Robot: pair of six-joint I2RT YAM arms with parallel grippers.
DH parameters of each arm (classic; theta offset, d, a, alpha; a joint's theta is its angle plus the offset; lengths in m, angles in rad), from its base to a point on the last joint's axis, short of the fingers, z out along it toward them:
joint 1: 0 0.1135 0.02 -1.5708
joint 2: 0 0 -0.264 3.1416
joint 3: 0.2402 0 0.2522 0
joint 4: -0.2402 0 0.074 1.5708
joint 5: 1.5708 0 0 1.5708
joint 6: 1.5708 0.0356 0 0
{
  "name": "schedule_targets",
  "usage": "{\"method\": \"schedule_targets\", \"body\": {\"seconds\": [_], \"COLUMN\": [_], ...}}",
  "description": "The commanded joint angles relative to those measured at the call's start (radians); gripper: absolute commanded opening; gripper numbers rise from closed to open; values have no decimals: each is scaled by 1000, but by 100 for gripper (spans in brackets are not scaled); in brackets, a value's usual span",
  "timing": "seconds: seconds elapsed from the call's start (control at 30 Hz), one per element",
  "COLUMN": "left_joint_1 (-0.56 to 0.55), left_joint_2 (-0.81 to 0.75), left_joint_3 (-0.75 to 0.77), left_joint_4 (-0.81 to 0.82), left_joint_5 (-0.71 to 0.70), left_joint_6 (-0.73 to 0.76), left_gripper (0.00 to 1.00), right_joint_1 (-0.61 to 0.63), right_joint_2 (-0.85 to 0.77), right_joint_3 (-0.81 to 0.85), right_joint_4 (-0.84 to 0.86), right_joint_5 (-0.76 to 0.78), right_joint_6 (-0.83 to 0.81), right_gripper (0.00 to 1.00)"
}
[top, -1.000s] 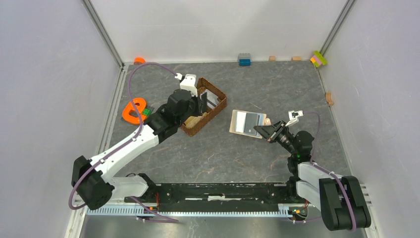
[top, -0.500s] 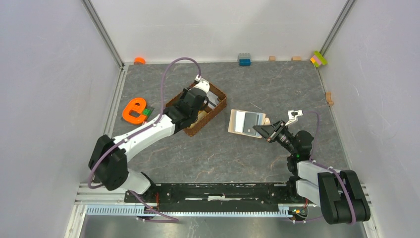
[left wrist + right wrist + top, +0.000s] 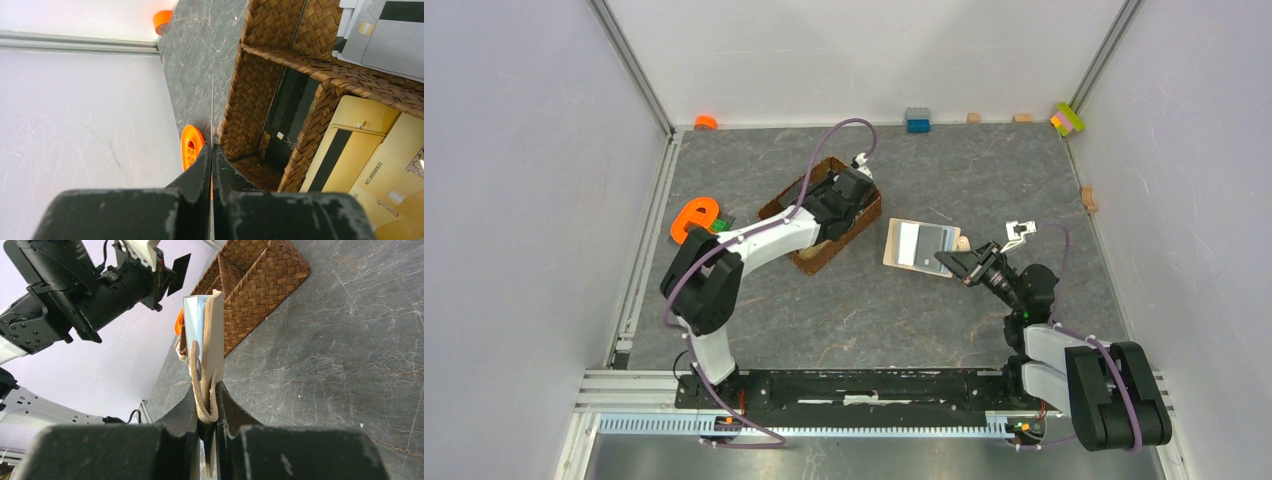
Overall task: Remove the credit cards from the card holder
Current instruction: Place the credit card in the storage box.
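Right tool [image 3: 209,390] pinches the card holder [image 3: 212,340]; credit cards [image 3: 370,150] lie in the wicker basket [image 3: 280,55].
The right tool grips the beige holder by one edge, to the right of the basket over the grey counter [image 3: 874,310]. The left tool [image 3: 212,150], pressed together and holding a thin dark card, hangs over the basket. Cream cards lie in one compartment and grey cards in another. An orange toy [image 3: 191,147] lies just beyond the basket.
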Motion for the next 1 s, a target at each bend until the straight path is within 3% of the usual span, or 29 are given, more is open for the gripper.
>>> {"method": "schedule_targets", "body": {"seconds": [0.0,0.5,0.63,0.77,0.8,0.83,0.87,0.97], "left_joint_1": [21,53,55,46,39,30,14,-46], "left_joint_2": [60,185,174,115,97,73,52,0], "left_joint_3": [70,121,115,128,133,137,142,166], "left_joint_4": [-56,-165,-161,-200,-214,-224,-238,-268], "left_joint_5": [-19,53,28,-11,-9,-7,-11,-55], "left_joint_6": [64,-10,-22,-78,-95,-114,-132,-175], "left_gripper": [2,5,32,49,60,84,99,100], "right_joint_1": [-3,-3,-3,-3,-3,-3,-3,-4], "right_joint_2": [-15,6,5,5,8,10,12,15], "right_joint_3": [21,18,18,19,19,21,21,24], "right_joint_4": [64,84,85,78,76,76,76,78], "right_joint_5": [-19,-23,-25,-24,-23,-25,-26,-29], "right_joint_6": [6,16,18,14,13,14,16,18], "right_gripper": [0,0,0,0,0,0,0,0]}}
